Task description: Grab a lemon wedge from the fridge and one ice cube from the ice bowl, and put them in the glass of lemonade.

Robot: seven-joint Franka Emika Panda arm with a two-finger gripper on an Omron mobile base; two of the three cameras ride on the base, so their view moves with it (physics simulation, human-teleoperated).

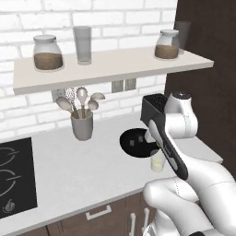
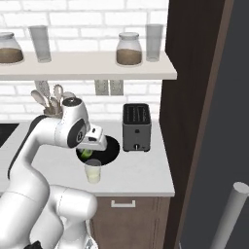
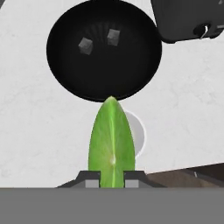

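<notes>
- Lemon wedge: you have it pinched between the nearly closed fingers of the gripper, and it hangs directly above the glass of lemonade.
- In the right base view the wedge shows as a green spot under the hand, above the glass, which stands on the counter near its front edge.
- Just beyond the glass lies the ice bowl, with two ice cubes resting apart inside it; the toaster stands beside the bowl.
- Risk: if you let go off centre, the wedge may strike the rim and land on the counter or in the bowl.
- Risk: if you lower too far, your fingers could knock the light glass over and spill it.
</notes>
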